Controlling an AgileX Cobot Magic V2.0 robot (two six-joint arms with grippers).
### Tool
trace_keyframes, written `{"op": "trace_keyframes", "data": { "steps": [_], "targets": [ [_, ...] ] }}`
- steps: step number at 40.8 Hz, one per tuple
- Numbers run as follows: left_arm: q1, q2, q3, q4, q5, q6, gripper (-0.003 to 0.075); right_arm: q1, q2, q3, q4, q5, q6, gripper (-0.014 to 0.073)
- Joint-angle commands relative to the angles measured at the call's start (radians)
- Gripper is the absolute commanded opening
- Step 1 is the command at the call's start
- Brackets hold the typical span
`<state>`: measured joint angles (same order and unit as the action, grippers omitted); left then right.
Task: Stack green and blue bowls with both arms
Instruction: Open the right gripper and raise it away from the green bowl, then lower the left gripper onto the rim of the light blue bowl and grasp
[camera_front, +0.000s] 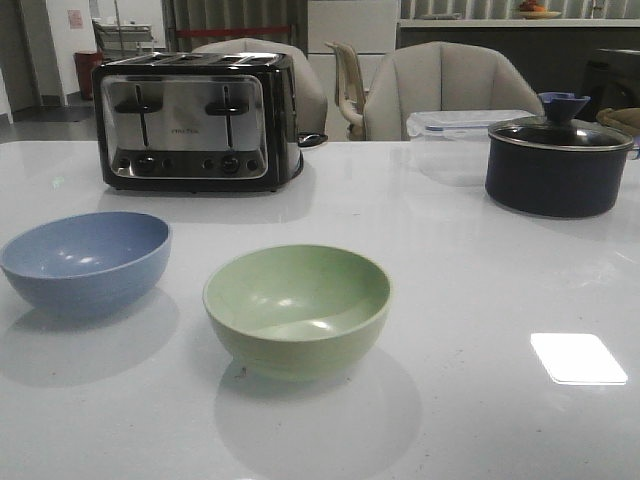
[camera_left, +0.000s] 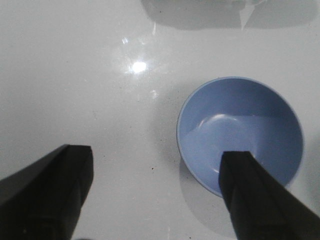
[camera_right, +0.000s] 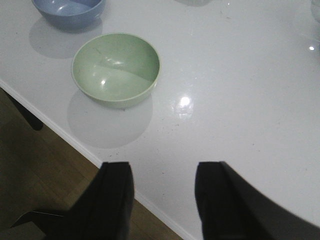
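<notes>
I've got both bowls upright on the white table (camera_front: 470, 290), side by side w/ a gap between them, not stacked. Blue bowl (camera_front: 86, 262) sits at approx 9 o'clock from the green bowl (camera_front: 297, 308) in the front view; both look empty inside, just light glare on the glaze.

Left gripper (camera_left: 155, 192): jaws spread wide, nothing between them, hovering over the table. One finger (camera_left: 255, 200) overlaps the blue bowl's (camera_left: 240, 130) near rim in the wrist cam; can't tell if it touches.

Right gripper (camera_right: 164, 200): also spread apart, empty, hanging over the table edge w/ wood floor (camera_right: 40, 170) below. Green bowl (camera_right: 116, 69) lies well apart from it, blue bowl (camera_right: 70, 11) beyond that.

Other containers: dark pot (camera_front: 556, 168) w/ glass lid at approx 2 o'clock from the green bowl, contents not visible. Clear plastic box (camera_front: 455, 135) w/ lid just beside the pot, further back; can't tell what's in it.

Toaster (camera_front: 195, 120), chrome and black, stands at approx 11 o'clock, slots up. Tabletop is glossy, w/ a bright square reflection (camera_front: 578, 358) at 3 o'clock from the green bowl. Behind the table: beige chairs (camera_front: 440, 85), dim room.
</notes>
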<state>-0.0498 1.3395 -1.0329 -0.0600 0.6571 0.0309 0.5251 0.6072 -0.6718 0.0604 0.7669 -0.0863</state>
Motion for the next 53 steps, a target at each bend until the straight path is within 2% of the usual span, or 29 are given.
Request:
{"op": "trace_keyframes", "data": {
  "steps": [1,10,21,24,32,40,49,53],
  "targets": [
    [0.002,0.087,-0.083,-0.042,-0.043,0.001,0.0573,0.001,-0.002,-0.027,0.004,-0.068,-0.008,0.0420],
    [-0.033,0.321,-0.166,-0.058,-0.043,0.002,0.0573,0.001,-0.002,-0.027,0.004,-0.068,-0.008,0.0420],
    [-0.078,0.462,-0.190,-0.060,-0.106,0.002,0.0564,0.001,-0.002,-0.027,0.004,-0.068,-0.008,0.0420],
    [-0.078,0.479,-0.190,-0.062,-0.106,0.002,0.0527,0.001,-0.002,-0.027,0.004,-0.068,-0.008,0.0420],
    [-0.078,0.486,-0.190,-0.054,-0.101,0.002,0.0356,0.001,-0.002,-0.027,0.004,-0.068,-0.008,0.0420],
    [-0.078,0.482,-0.190,-0.054,-0.077,0.004,0.0220,0.001,-0.002,-0.027,0.004,-0.068,-0.008,0.0420],
    [-0.078,0.458,-0.190,-0.036,-0.048,0.004,0.0113,0.001,-0.002,-0.027,0.004,-0.068,-0.008,0.0420],
    [-0.078,0.427,-0.190,-0.031,-0.033,0.006,0.0100,0.001,-0.002,-0.027,0.004,-0.068,-0.008,0.0420]
  ]
}}
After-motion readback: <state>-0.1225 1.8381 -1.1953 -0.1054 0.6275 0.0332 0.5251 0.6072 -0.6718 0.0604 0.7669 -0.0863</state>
